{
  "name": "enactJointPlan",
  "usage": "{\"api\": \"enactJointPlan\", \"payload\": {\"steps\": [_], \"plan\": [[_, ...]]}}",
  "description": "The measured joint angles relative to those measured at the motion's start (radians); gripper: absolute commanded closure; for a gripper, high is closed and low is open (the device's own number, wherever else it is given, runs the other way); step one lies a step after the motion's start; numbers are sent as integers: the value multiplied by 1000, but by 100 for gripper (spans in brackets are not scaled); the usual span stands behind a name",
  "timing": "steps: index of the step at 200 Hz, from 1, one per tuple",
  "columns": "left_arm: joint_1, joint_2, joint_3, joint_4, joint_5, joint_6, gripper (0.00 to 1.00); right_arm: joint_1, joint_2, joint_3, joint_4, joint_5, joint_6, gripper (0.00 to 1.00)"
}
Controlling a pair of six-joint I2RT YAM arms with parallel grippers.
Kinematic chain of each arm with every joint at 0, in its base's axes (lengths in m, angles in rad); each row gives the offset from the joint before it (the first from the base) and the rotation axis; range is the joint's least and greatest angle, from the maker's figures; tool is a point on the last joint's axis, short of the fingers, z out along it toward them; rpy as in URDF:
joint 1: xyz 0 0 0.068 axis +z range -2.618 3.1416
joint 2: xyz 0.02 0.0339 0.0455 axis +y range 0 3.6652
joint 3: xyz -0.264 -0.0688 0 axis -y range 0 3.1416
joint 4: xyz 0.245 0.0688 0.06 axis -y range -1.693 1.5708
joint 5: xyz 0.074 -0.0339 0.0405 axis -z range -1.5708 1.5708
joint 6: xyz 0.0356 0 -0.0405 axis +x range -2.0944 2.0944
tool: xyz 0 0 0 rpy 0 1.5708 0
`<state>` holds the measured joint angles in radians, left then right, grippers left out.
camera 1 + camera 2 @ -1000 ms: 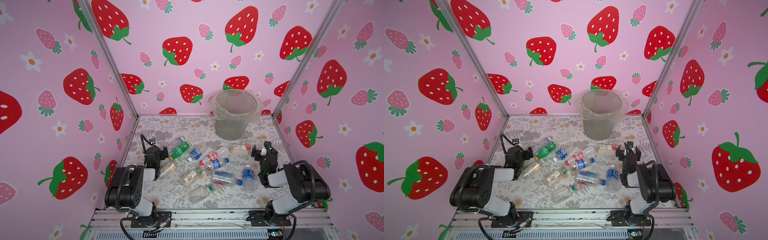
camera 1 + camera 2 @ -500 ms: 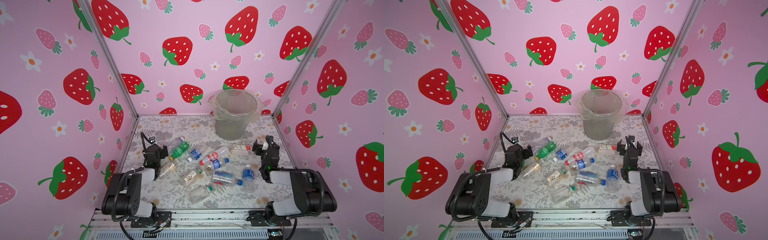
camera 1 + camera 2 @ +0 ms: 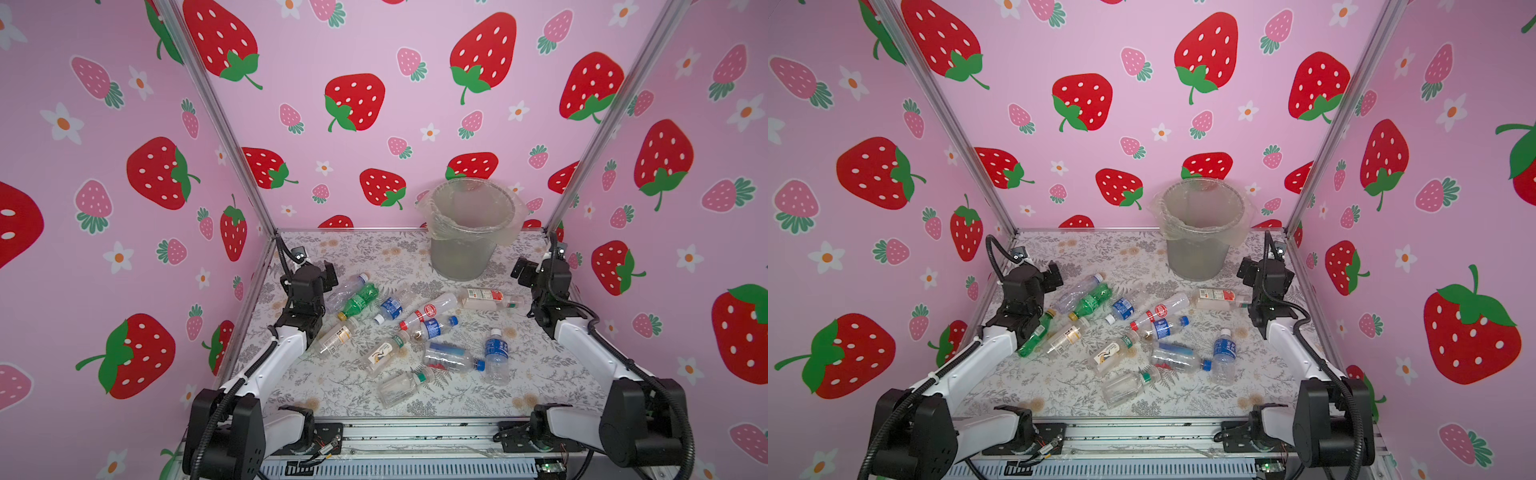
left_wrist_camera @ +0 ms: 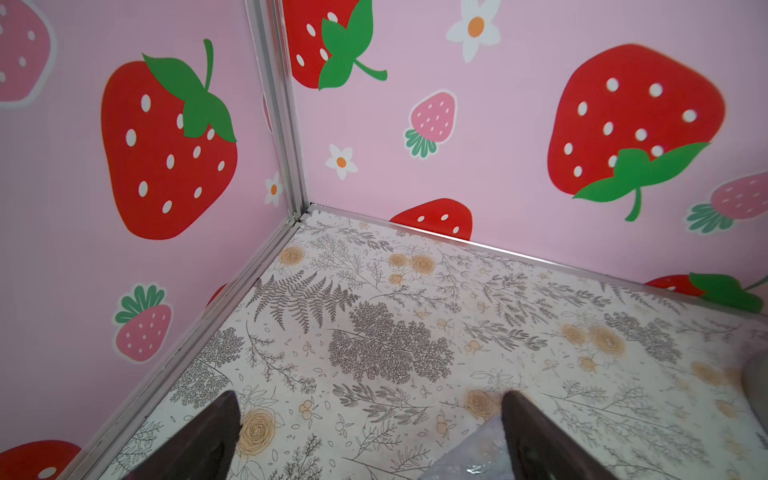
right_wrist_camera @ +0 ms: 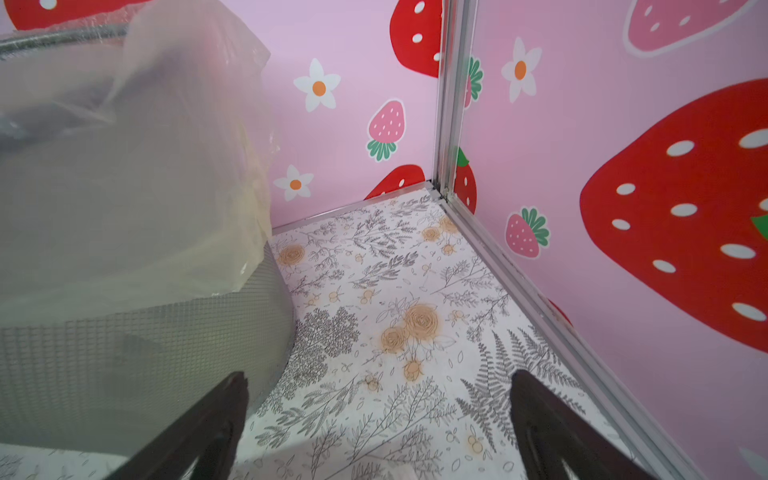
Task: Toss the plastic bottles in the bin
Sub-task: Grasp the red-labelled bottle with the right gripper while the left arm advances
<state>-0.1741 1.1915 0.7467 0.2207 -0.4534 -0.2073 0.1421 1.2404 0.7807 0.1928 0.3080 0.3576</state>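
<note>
Several plastic bottles lie scattered mid-floor, among them a green one (image 3: pixel 359 300) (image 3: pixel 1090 300), a red-and-white-labelled one (image 3: pixel 486 297) and a blue-labelled one (image 3: pixel 496 353). Another green bottle (image 3: pixel 1034 334) lies partly under the left arm. The bin (image 3: pixel 469 232) (image 3: pixel 1200 237) (image 5: pixel 124 332) stands at the back right. My left gripper (image 3: pixel 328 276) (image 3: pixel 1054 276) (image 4: pixel 370 399) is open and empty, beside a clear bottle (image 3: pixel 347 286) (image 4: pixel 469 457) that lies on the floor below. My right gripper (image 3: pixel 521 272) (image 3: pixel 1246 270) (image 5: pixel 378 376) is open and empty, just right of the bin.
Pink strawberry-print walls with metal corner posts (image 3: pixel 232 137) (image 3: pixel 598 124) close in three sides. The flower-print floor (image 3: pixel 353 253) is bare at the back left. The arm bases sit on a metal rail (image 3: pixel 415 436) at the front edge.
Both arms have risen, lifting their grippers higher above the floor. Both grippers stayed open. The bottles and bin have not moved.
</note>
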Motion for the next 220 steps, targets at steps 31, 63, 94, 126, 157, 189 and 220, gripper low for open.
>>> {"api": "enactJointPlan", "payload": {"steps": [31, 63, 94, 126, 157, 189, 220], "plan": [[-39, -48, 48, -160, -2, -89, 1, 0, -42, 57, -209, -55, 98, 1], [-65, -120, 57, -307, 11, -188, 1, 0, -76, 97, -363, -116, 177, 1], [-67, -169, 87, -437, 96, -258, 1, 0, -77, 155, -485, -178, 247, 1], [-68, -187, 161, -556, 223, -297, 1, 1, -75, 207, -602, -190, 375, 1], [-68, -220, 209, -634, 300, -290, 1, 2, -66, 209, -686, -192, 481, 1], [-68, -198, 291, -702, 336, -240, 1, 5, -22, 209, -728, -209, 544, 1], [-68, -121, 368, -731, 376, -154, 1, 6, 37, 212, -747, -241, 584, 1]]}}
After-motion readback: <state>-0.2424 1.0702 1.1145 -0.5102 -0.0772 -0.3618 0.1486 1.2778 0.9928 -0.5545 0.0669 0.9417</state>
